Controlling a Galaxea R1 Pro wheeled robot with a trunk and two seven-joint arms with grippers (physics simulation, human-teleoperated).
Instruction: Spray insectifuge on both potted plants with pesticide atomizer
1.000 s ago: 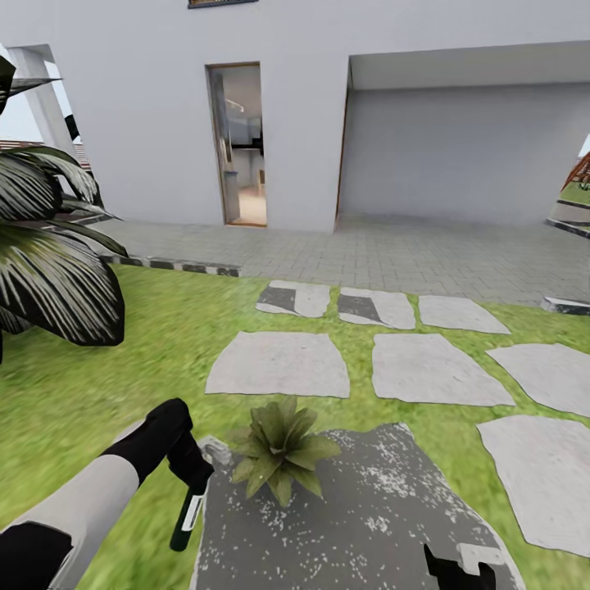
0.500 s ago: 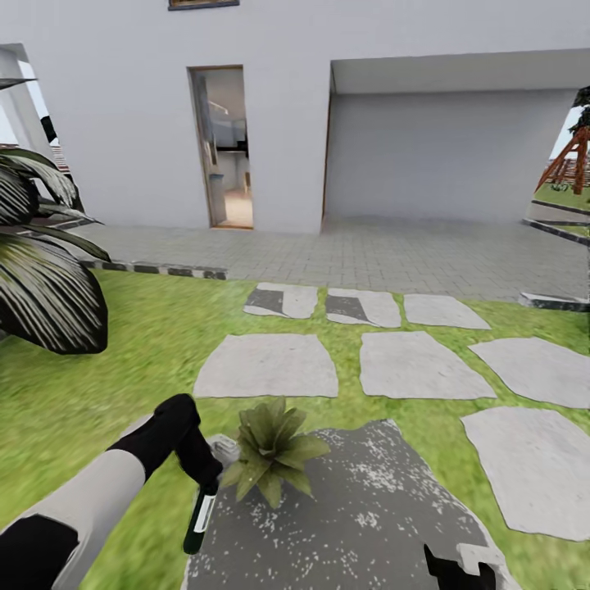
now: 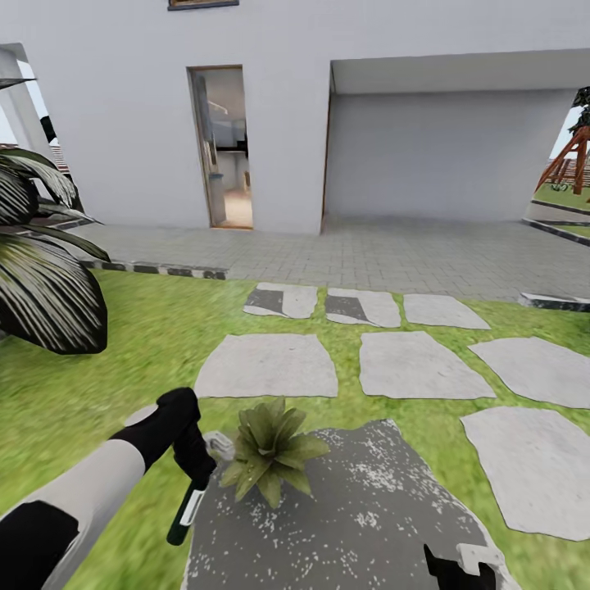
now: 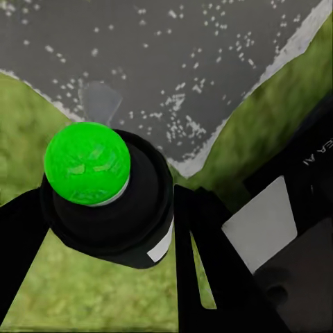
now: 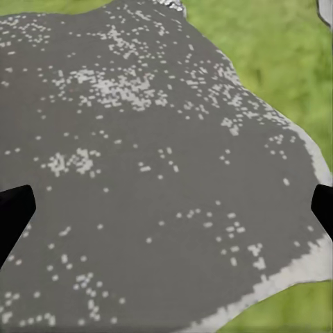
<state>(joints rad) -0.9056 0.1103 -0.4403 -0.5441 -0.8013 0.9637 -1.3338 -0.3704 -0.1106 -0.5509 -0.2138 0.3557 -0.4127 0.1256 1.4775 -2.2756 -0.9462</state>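
Left gripper (image 3: 193,483): closing on the pesticide atomizer (image 3: 185,512), fingers clamping the dark body.
Atomizer axis: hanging steeply, base toward 7 o'clock in the head view; the wrist view is looking along it at a green dot (image 4: 87,163).
Target bearing: potted plant (image 3: 270,449) lying at 2 o'clock from the left gripper, just beside it, on the dark stone slab (image 3: 360,508).
Nearer arm: left.
Right gripper (image 3: 463,569): fingertips standing wide apart, holding nothing.
Hidden: nozzle direction unclear; pot hidden under the leaves.
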